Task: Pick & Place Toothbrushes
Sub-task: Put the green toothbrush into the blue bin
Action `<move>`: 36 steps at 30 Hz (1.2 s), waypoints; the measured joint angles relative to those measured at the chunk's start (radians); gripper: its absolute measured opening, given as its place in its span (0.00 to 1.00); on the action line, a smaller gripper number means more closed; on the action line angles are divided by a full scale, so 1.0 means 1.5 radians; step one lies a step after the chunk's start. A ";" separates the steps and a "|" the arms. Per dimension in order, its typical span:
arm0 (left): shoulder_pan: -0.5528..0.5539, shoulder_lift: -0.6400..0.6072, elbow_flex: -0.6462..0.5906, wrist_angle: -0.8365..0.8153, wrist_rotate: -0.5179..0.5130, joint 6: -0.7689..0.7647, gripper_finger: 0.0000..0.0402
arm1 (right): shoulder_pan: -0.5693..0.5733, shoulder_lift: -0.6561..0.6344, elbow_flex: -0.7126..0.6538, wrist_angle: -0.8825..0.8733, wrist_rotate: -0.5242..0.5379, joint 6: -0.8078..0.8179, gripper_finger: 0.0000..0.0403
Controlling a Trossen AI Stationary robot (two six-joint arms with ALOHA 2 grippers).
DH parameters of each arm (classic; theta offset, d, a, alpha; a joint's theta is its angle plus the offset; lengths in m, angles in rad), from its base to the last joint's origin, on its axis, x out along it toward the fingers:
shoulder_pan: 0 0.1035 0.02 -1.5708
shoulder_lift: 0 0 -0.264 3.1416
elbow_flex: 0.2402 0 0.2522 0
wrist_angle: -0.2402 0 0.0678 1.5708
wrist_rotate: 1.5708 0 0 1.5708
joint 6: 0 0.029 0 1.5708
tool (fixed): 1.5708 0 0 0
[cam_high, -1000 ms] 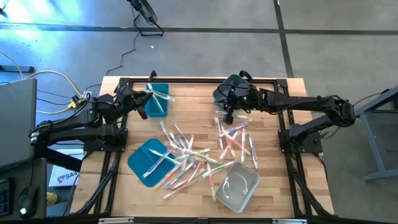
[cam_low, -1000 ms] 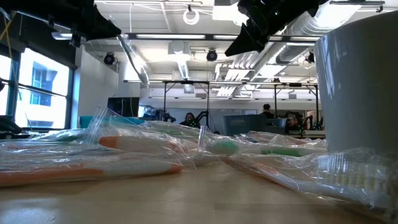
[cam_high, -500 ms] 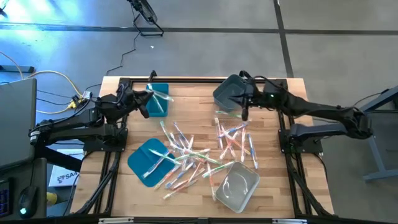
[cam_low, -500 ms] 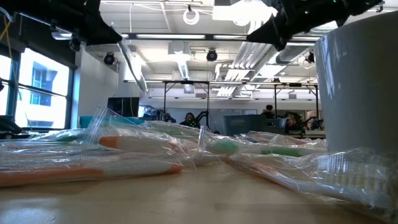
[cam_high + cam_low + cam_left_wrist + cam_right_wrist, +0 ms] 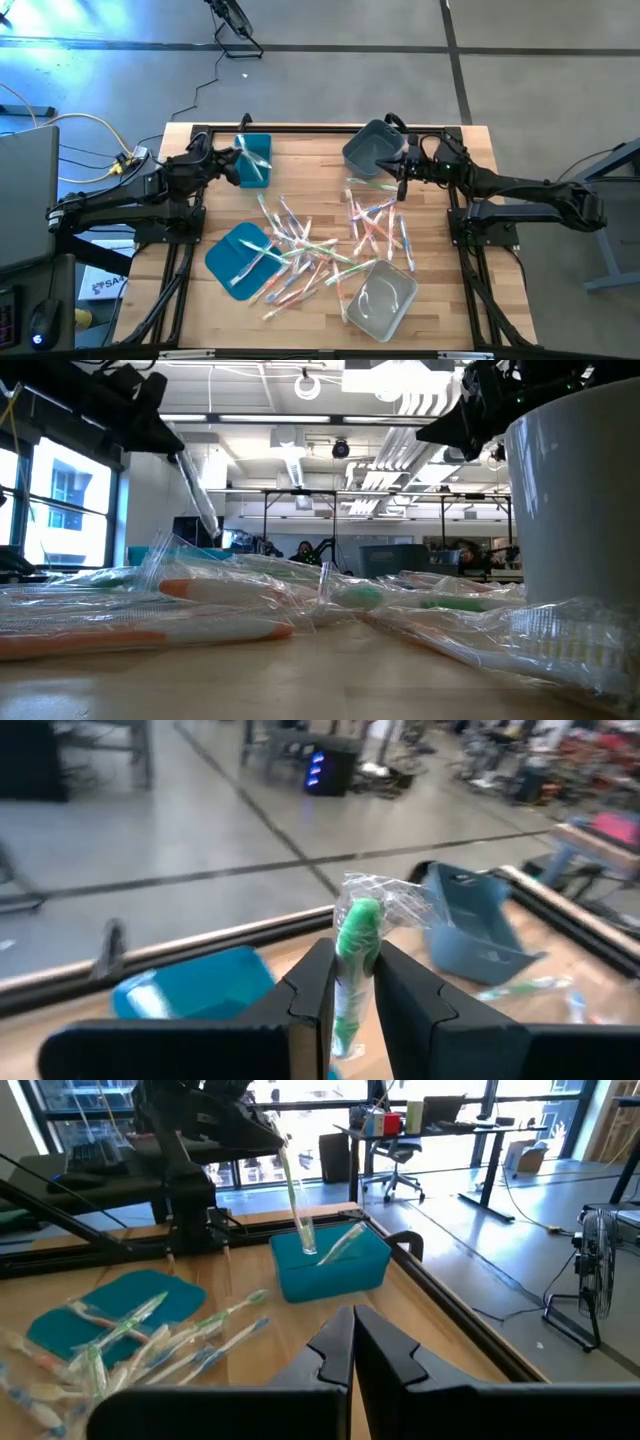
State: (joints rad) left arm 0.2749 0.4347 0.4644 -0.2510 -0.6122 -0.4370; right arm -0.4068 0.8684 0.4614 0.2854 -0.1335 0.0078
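Left gripper: the left gripper (image 5: 348, 985) pinches a wrapped green toothbrush (image 5: 354, 955) between its fingers, poised over the near rim of the teal bin (image 5: 254, 158) at the table's back left.
Right gripper: the right gripper (image 5: 352, 1342) hangs empty with its fingers pressed together, just beside the grey bin (image 5: 372, 150) at the back right.
Toothbrushes: most toothbrushes (image 5: 320, 240) lie in a loose heap mid-table, some across the flat teal lid (image 5: 237, 256); at least one stands in the teal bin.
Risk, drop: the held brush is gripped low and slants out of the fingers; released off-centre, it could likely strike the rim and fall to the boards or off the back edge.
Risk, wrapper: the crinkled clear wrap looks slippery and may cling to a finger on release.
Risk, heap: the brushes overlap, so a later pick could probably lift two at once or scatter the neighbours.
Surface: a pale wooden table (image 5: 440, 300) in a black frame, with a light grey bin (image 5: 381, 298) near the front right.
Room: beyond lies a grey concrete floor, then an open workshop with desks, windows and ceiling lights.
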 joint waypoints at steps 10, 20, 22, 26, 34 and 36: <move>0.000 0.000 0.000 -0.122 -0.041 -0.156 0.14 | 0.000 0.000 -0.001 0.000 0.000 -0.003 0.01; 0.000 0.040 0.000 -0.130 -0.034 -0.217 0.14 | 0.000 0.001 -0.001 0.000 0.000 -0.008 0.01; 0.000 0.056 0.000 -0.130 -0.034 -0.222 0.14 | 0.000 0.001 -0.001 -0.001 0.000 -0.008 0.01; 0.000 0.091 0.000 -0.130 -0.033 -0.241 0.14 | 0.000 0.001 -0.001 -0.003 0.000 -0.008 0.01; 0.000 0.146 0.000 -0.129 -0.033 -0.271 0.14 | 0.000 0.001 -0.001 -0.004 0.000 -0.021 0.01; 0.000 0.155 0.000 -0.129 -0.033 -0.272 0.14 | 0.000 0.001 -0.001 -0.004 0.000 -0.021 0.01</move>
State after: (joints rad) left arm 0.2749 0.6670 0.4644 -0.4448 -0.6619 -0.8448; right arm -0.4068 0.8692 0.4604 0.2798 -0.1333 -0.0236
